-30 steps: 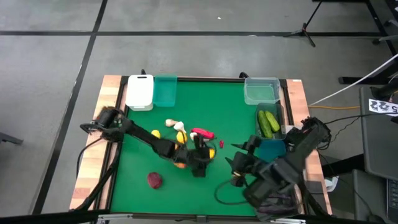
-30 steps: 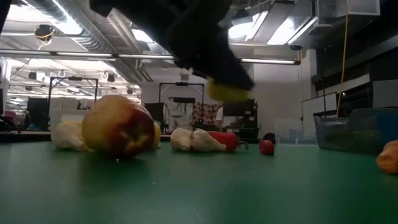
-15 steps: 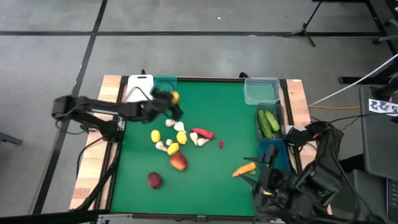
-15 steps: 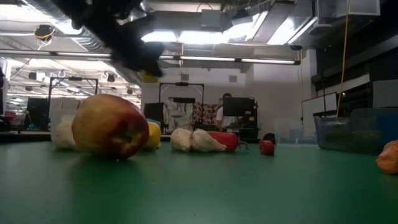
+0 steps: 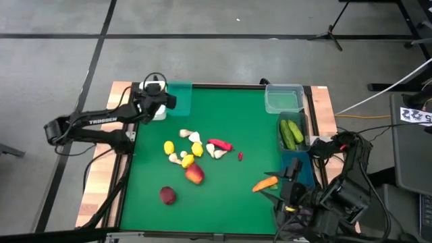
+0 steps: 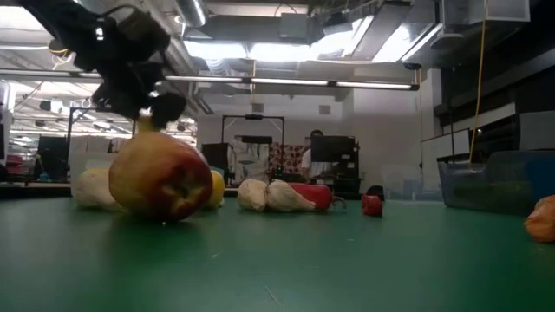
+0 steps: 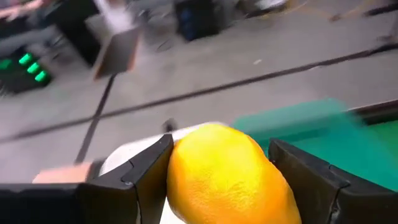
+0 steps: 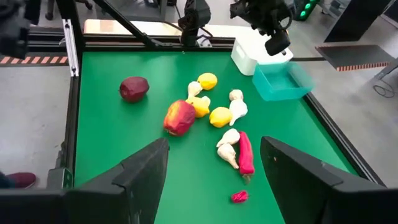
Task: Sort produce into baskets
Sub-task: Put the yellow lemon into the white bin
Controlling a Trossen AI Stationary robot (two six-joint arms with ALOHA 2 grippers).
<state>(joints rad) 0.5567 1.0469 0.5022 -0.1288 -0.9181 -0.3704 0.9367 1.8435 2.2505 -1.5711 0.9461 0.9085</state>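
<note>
A toy lemon (image 7: 227, 177) sits clamped between the fingers of the left gripper (image 5: 156, 101), which hangs over the white basket (image 5: 151, 110) at the far left corner of the green table (image 5: 229, 196). In the left wrist view the fruit fills the gap between the two dark jaws, with the pale bin directly below and the teal basket (image 5: 180, 98) just to its right. The release looks close: the lemon lies straight above the white bin, so the coming move seems to call for little more than a drop, provided the gripper keeps clear of the teal rim beside it. The right gripper (image 8: 214, 168) waits at the near right corner, jaws spread and holding nothing, well apart from the bins on the left. Loose produce is scattered mid-table: lemons, garlic bulbs (image 5: 194, 137), a red apple (image 5: 194, 175), a red chili (image 5: 220, 144) and a carrot (image 5: 264, 183), while cucumbers (image 5: 291, 133) lie in a basket at the right edge
</note>
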